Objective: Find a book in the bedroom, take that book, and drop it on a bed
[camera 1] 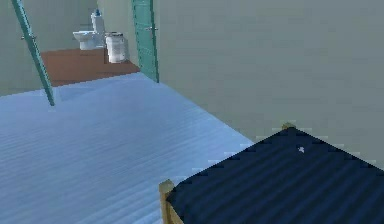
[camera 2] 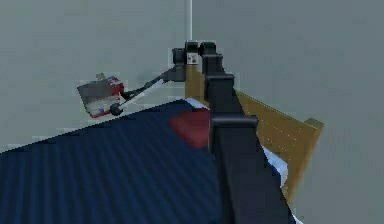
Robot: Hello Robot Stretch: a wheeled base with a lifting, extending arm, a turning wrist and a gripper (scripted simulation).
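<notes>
Nearest the lens: the dark square arm (camera 2: 235, 150), rising from the arm side view's bottom edge across the bed (camera 2: 100, 170) and its navy cover. At the far end, the gripper (camera 2: 122, 96), with thin fingers (camera 2: 145, 82) slanting down toward that view's left. Hanging there, clear of the cover and set against the pale wall: the book (camera 2: 98, 95), grey with a red edge, tilted. Held, then. Fingers pressed together or spread: impossible to tell from these pictures.

Judging by the task, in the last step now: the drop. To do it well, first confirm the book's place over the mattress rather than past its far edge, not to be told from this angle. Draw the arm in a little if in doubt. Lower before letting go, for a short fall and no bounce off the side. Aim for the flat navy middle, away from the red pillow (camera 2: 190, 128) and the wooden headboard (camera 2: 292, 135).

In the arm side view: arm, book, pillow, headboard. In the forward view: a wooden corner post (camera 1: 166, 190) of the bed at the bottom right, then pale blue floor (camera 1: 100, 130). Farther off, through a teal-framed doorway (camera 1: 148, 40), a white toilet (camera 1: 88, 35) on reddish floor, with a small pale bin (camera 1: 116, 47) beside it.
</notes>
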